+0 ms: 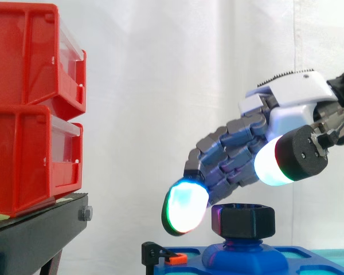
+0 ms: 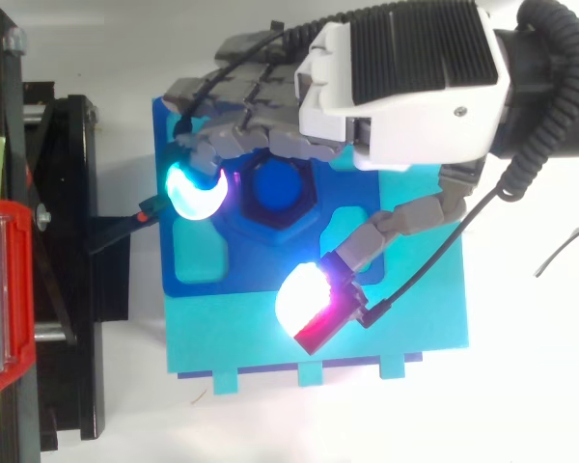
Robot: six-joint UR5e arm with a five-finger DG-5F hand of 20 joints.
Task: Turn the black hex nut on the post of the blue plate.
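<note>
The hand (image 1: 286, 103) hovers over the black hex nut (image 1: 246, 220), fingers (image 1: 186, 206) spread and holding nothing; closing off-centre, they could slip off its flats.

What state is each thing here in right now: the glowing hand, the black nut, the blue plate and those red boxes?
hand: open, fingers curved, poised over the nut, not gripping it.
black hex nut: sitting level on the post, not gripped.
blue plate: lying flat, post standing up from it.
red bins: stacked one on the other on the black stand.
</note>
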